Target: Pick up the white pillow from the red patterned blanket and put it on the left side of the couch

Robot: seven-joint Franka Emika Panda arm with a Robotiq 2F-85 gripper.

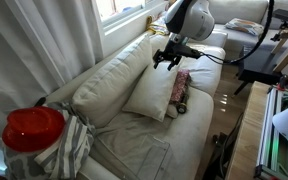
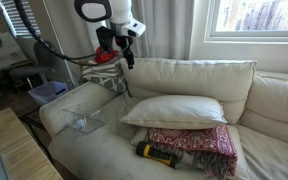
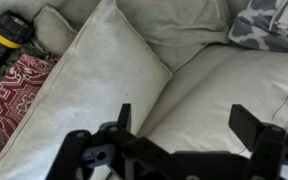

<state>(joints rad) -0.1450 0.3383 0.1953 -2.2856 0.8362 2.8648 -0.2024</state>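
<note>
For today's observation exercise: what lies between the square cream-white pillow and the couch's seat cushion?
The folded red patterned blanket, under the cream-white pillow and on the seat of the cream fabric couch, shown in an exterior view.

You will find no writing, label, brand or number that can be read in any view; the yellow and black flashlight [image 3: 6, 42] is too small to show legible marking.

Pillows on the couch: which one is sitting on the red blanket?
The small loose white pillow, resting on the red blanket. The bigger cushions stand upright behind it, as the back of the couch.
</note>
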